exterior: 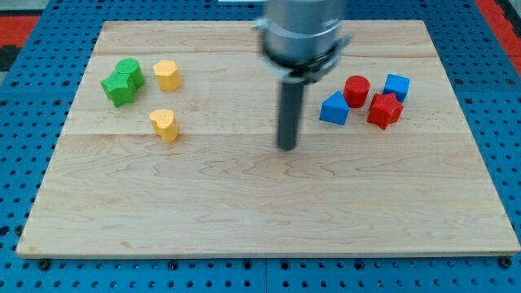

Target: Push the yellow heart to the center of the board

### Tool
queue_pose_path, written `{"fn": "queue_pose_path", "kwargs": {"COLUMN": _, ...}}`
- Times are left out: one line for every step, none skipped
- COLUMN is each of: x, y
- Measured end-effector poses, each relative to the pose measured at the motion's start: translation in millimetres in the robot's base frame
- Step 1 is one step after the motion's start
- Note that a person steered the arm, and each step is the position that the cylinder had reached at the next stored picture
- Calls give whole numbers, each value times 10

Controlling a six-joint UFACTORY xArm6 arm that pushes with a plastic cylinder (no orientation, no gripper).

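Wooden worktop (244, 203), pale, smooth. End effector: bare rod, no jaws, holding nothing; tip (287, 147) near board centre, well right of the yellow heart (164, 125). Heart sits left of centre, below a second yellow block (167, 75). Likely light, rigid, slides easily; best pushed from its left flank, squarely, or it may spin.

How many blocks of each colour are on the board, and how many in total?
Green: 2, touching: green block, green block
Yellow: 2: yellow block, yellow heart
Red: 2: red cylinder, red block
Blue: 2: blue block, blue cube
Total: 8
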State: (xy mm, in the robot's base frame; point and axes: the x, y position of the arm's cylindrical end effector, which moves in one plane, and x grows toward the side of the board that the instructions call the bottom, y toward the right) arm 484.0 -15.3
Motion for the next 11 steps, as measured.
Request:
{"fn": "queue_pose_path", "kwargs": {"x": 174, "y": -1355}}
{"fn": "queue_pose_path", "kwargs": {"x": 37, "y": -2510}}
{"fn": "queue_pose_path", "kwargs": {"x": -203, "y": -2846}}
{"fn": "queue_pose_path", "kwargs": {"x": -413, "y": -2482}}
{"fn": "queue_pose_path", "kwargs": {"x": -353, "y": -1639}}
{"fn": "queue_pose_path", "kwargs": {"x": -563, "y": -854}}
{"fn": "queue_pose_path", "kwargs": {"x": -918, "y": -1214}}
{"fn": "queue_pose_path", "kwargs": {"x": -1082, "y": -374}}
{"fn": "queue_pose_path", "kwargs": {"x": -1029, "y": 316}}
{"fn": "queue_pose_path", "kwargs": {"x": -1000, "y": -301}}
{"fn": "queue_pose_path", "kwargs": {"x": -936, "y": -932}}
